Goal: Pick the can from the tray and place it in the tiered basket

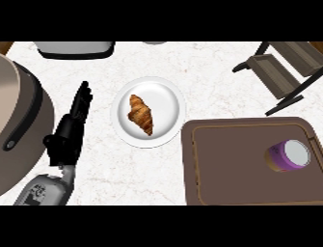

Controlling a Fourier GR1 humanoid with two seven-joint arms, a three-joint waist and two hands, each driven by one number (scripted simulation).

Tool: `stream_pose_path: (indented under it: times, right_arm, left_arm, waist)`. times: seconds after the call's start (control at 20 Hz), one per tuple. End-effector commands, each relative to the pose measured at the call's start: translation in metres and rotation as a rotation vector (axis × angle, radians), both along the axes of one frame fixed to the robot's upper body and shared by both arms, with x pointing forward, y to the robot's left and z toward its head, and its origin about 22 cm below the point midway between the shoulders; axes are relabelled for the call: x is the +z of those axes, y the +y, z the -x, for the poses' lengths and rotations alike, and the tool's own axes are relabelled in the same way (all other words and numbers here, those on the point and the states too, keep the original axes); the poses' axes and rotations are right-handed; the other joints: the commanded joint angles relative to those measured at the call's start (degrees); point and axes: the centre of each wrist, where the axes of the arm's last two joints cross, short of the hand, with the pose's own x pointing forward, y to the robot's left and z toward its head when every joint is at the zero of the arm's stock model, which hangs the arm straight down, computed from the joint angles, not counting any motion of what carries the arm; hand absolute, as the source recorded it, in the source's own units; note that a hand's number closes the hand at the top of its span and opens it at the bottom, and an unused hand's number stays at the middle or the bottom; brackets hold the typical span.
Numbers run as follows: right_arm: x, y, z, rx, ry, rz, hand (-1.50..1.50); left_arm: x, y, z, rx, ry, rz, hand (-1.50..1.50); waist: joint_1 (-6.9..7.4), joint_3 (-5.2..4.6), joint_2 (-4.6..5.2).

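Marble counter (pixel 214 77): purple can (pixel 289 155), white lid, on brown tray (pixel 221 183).

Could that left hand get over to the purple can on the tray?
Probably not easily. The left hand lies open at the counter's far left, and the plate with the croissant sits between it and the can on the tray.

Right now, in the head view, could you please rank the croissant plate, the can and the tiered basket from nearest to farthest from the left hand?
From the left hand, open at the view's left:
1. Plate with the croissant, just to its right.
2. Can, in the tray at the lower right.
3. Tiered basket, at the upper right, slightly farther away.
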Motion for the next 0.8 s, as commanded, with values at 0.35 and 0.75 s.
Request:
stream_pose_path:
  times: [0.35, 0.75]
  right_arm:
    - [-0.012, 0.009, 0.011, 0.01, -0.037, 0.138, -1.5]
    - [-0.037, 0.011, 0.001, 0.13, -0.08, 0.181, -1.5]
  left_arm:
    - [-0.009, -0.008, 0.012, 0.001, 0.009, 0.0, 0.0]
    - [-0.007, 0.011, 0.004, 0.007, -0.001, -0.002, 0.0]
  waist:
    - [-0.08, 0.02, -0.06]
    - [-0.16, 0.06, 0.0]
